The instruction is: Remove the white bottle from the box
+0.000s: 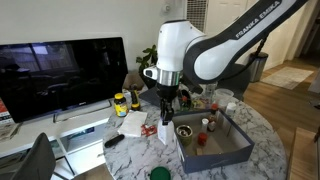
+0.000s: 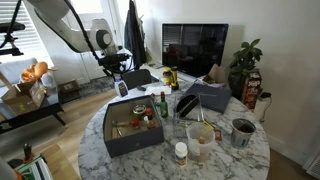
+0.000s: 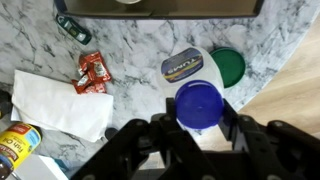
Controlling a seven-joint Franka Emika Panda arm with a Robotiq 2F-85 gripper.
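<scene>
The gripper (image 3: 197, 120) is straddling a blue cap, fingers close on either side, gripping it. The white bottle (image 1: 165, 129) is held up by its cap, outside the box (image 1: 215, 152), just beside its wall, above the table (image 1: 262, 135).

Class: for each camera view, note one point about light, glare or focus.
In an exterior view the TV screen mirrors the room; in an exterior view the window is washed out white; in the wrist view the gripper is dark and soft, the marble table lit evenly.
</scene>
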